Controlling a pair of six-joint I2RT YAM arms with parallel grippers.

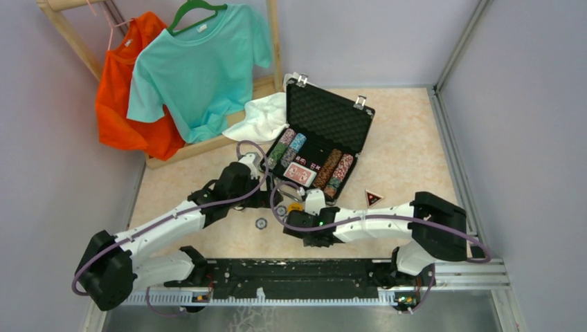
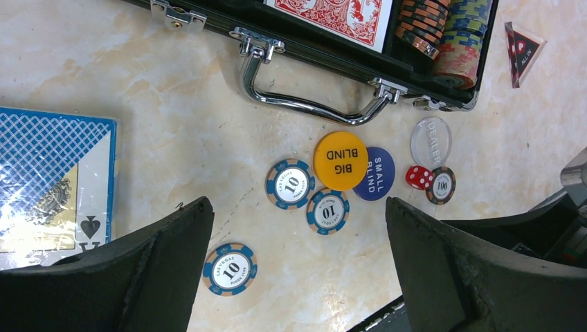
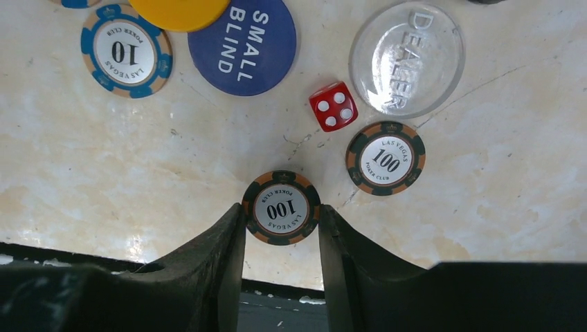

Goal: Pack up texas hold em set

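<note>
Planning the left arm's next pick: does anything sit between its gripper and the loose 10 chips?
Nothing visible does. The left gripper is open above them; the three 10 chips lie flat and uncovered, with the blue deck off to one side.

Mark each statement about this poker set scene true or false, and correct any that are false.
1. The black case stands open. True.
2. The red card deck lies on the table outside the case. False: it lies inside the case.
3. The right fingers press on two sides of a 100 chip. True.
4. The red die shows six pips on top. False: it shows four.
5. The left fingers hold the blue deck. False: they are spread wide and hold nothing, and the blue deck lies on the table.
</note>
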